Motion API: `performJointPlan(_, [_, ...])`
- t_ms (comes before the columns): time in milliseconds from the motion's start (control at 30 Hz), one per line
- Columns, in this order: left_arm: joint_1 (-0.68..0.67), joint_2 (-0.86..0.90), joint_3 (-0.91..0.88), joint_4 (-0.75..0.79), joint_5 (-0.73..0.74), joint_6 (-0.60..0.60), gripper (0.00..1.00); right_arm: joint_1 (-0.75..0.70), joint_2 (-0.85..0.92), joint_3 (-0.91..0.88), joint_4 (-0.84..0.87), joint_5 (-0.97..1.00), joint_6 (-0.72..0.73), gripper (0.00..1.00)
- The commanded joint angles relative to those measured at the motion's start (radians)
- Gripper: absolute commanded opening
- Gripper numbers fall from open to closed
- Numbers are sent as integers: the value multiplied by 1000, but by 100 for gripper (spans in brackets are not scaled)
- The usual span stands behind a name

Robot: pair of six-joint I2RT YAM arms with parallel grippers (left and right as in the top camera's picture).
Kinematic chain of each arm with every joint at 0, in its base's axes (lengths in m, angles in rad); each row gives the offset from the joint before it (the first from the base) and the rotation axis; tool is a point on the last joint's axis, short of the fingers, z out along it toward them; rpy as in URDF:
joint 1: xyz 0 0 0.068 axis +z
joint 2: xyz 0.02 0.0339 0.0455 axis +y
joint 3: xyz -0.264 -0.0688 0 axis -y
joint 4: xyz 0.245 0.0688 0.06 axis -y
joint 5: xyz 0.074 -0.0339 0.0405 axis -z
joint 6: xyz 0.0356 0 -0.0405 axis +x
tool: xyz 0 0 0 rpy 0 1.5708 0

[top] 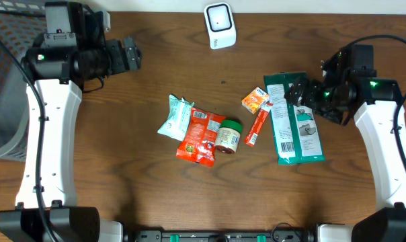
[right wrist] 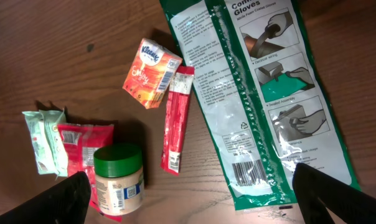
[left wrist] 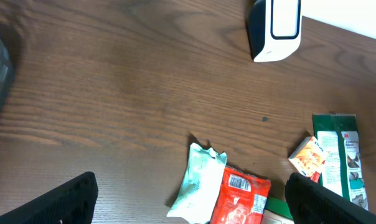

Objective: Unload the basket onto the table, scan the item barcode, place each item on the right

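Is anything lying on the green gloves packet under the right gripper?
Nothing visible does. The right gripper, jaws open, hangs above the gloves packet, whose face is bare; the red stick lies beside it.

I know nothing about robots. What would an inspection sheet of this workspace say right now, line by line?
Surface: brown wooden table; no spills seen.
Job's things: white scanner at the far edge. Lying mid-table are a green glove packet, orange tissue pack, red stick sachet, green-lidded jar, red snack bag and pale wipes packet.
Clutter: nothing seen.
Claws: left claw open and empty, away from the items; right claw open, over the glove packet's far end.
Cables: black cables run along both arms, clear of the items.
Surroundings: mesh basket at the table's left; pale wall beyond.
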State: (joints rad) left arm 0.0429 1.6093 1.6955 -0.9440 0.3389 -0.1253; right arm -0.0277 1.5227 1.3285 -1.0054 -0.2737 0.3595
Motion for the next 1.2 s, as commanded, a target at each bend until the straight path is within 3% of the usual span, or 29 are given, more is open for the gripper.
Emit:
performJointPlan(0, [0,5,10,-5,12,9,96,9,2,-2,0,-8,3,99])
performJointPlan(1167, [0,5,10,-5,12,9,97,9,2,-2,15,-9,3,99])
